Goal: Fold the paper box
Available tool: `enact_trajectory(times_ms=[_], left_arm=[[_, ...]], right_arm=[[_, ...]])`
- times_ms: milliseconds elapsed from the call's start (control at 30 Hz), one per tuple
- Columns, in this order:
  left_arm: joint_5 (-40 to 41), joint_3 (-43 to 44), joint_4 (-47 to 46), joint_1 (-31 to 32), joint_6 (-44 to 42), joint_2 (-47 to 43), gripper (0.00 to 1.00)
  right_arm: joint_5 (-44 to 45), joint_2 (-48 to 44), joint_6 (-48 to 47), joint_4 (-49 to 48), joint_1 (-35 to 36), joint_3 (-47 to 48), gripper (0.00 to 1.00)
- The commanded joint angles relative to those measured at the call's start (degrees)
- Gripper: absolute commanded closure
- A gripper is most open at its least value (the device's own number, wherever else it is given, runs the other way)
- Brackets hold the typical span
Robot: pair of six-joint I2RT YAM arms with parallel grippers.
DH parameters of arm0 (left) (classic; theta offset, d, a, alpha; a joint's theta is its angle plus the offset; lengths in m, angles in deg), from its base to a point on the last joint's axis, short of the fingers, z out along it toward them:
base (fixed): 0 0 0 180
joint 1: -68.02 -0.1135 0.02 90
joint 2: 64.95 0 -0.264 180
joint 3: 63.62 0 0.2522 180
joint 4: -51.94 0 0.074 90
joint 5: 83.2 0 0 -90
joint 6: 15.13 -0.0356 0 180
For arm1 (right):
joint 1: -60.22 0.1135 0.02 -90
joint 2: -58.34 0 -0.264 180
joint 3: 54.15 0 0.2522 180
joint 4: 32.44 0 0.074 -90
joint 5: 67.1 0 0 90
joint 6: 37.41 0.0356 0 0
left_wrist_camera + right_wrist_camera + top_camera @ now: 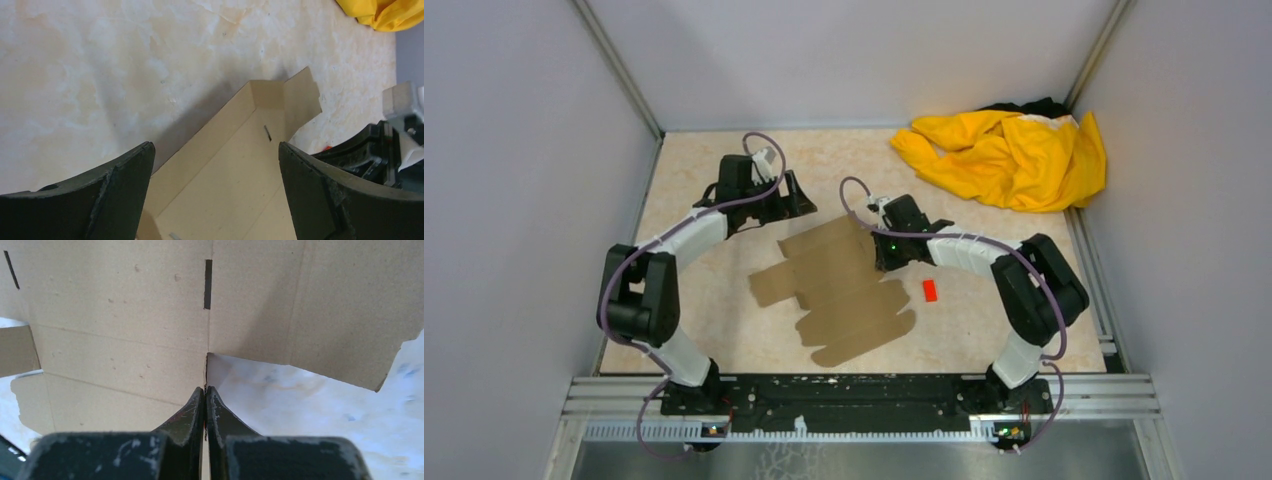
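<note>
Fold under way: the paper box [844,290], a flat brown die-cut sheet, lies mid-frame on the tabletop [714,330]. The right end effector [205,390] is clenched at a notch between two flaps; whether it nips card is unclear. The left end effector [215,146] hangs released over a partly raised flap. The crease should probably follow the scored line while the sheet is steadied.

In the right wrist view the paper box [125,315] runs off the picture at 12 o'clock. The right gripper [205,390] has its tips pressed together at the box's edge; we cannot tell if card sits between them. In the left wrist view the yellow cloth [385,15] is cut off at 1 o'clock. From above, a black thing [1036,105] hides behind the cloth.
</note>
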Motion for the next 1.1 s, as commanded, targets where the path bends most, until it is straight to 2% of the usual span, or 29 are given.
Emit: enact_trajectory(times_ms=[0, 400, 733, 1067], left_arm=[[-8.0, -1.0, -7.0, -2.0, -1.2, 3.9, 0.01], [-17.7, 1.2, -12.4, -4.9, -3.0, 13.7, 0.01], [-18.1, 0.5, -11.7, -4.9, -4.6, 16.0, 0.01], [-21.9, 0.3, -12.8, -4.8, -3.5, 18.4, 0.22]], right_arm=[[-3.4, 1.3, -9.0, 2.2, -4.1, 4.5, 1.00], [-5.4, 3.2, -12.0, -1.2, -5.5, 2.8, 1.00], [-3.7, 1.4, -11.2, -3.6, -6.4, 1.5, 1.00], [-2.9, -2.9, -9.6, -7.2, -8.4, -0.6, 1.00]])
